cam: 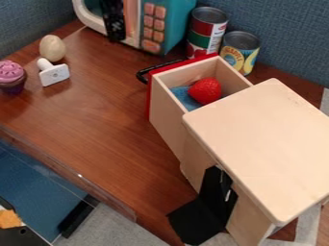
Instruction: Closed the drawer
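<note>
No wording can be read with certainty. The tall metal can with a red, green and white paper label (198, 41) carries small, blurred print. On the shorter metal can with a yellow and blue paper label (236, 56), dark lettering curves around the side, too small to make out surely.

Wooden box (260, 139), drawer (168, 120) standing open; red front, black handle (143, 74). Inside drawer: strawberry (206, 90) beside blue item (184, 98). Two cans (208, 29) (240, 49) just beyond drawer front. Left on table (96, 115): egg (53, 48), white stamp-like piece (55, 75), purple-topped cupcake (11, 77)
</note>
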